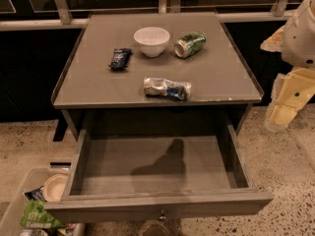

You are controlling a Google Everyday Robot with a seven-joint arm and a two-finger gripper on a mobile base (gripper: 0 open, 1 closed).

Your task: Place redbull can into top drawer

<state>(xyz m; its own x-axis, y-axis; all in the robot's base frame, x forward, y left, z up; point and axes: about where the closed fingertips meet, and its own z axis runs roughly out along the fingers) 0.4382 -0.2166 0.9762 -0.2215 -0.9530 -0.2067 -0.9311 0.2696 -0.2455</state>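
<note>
The redbull can (167, 88) lies on its side near the front edge of the grey cabinet top (226, 77); it is silver with blue patches. Below it the top drawer (157, 168) is pulled out and its flat bottom is bare, with a small knob (161, 214) on its front. My arm comes in at the right edge, and my gripper (278, 118) hangs there beside the cabinet's right side. It is well right of the can, higher than the cabinet top, and touches nothing.
On the cabinet top behind the can are a white bowl (152, 41), a green can (190, 44) on its side and a dark blue snack packet (120, 58). A bin (15, 205) with a green packet (37, 215) stands on the floor at lower left.
</note>
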